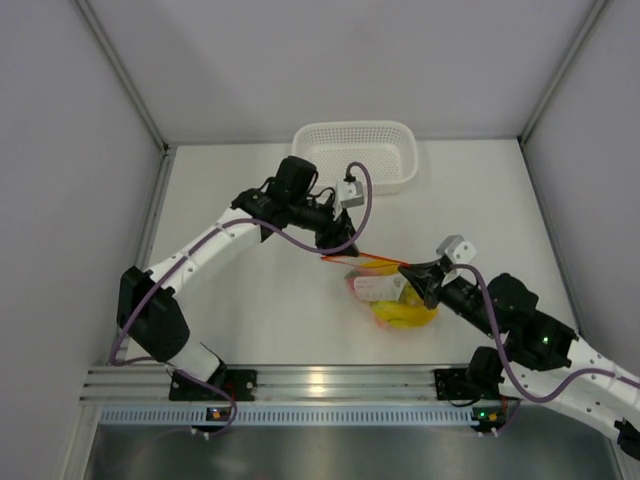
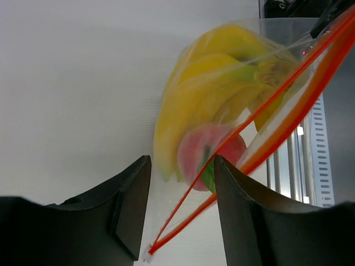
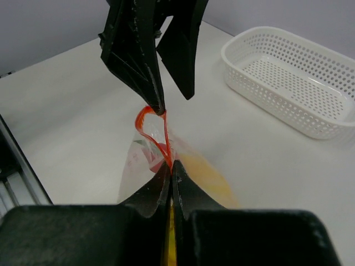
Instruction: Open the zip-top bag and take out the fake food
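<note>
Where the left arm reaches across the table [image 1: 250,310] from the left, the left gripper [image 1: 335,250] hangs over the near end of the bag's zip strip [image 2: 277,105], jaws parted. The strip's corner lies between the fingers [image 2: 133,205], and in the right wrist view one fingertip touches the strip; no clamp on it.

- Basket [image 1: 355,125]: white, perforated, at the table's far edge, well apart from the bag.
- Bag [image 1: 375,288]: clear pouch hanging between the two grippers, just right of centre. Its zip edge is lifted and stretched from one gripper to the other. From the near corner the strip's two orange lines run apart.
- Food, all inside the bag: yellow bananas [image 2: 194,94] and a pink peach [image 2: 194,155] with a green bit beside it. Other pieces cannot be told.
- Right gripper [image 1: 410,268]: jaws pinched tight on the strip's far end.
</note>
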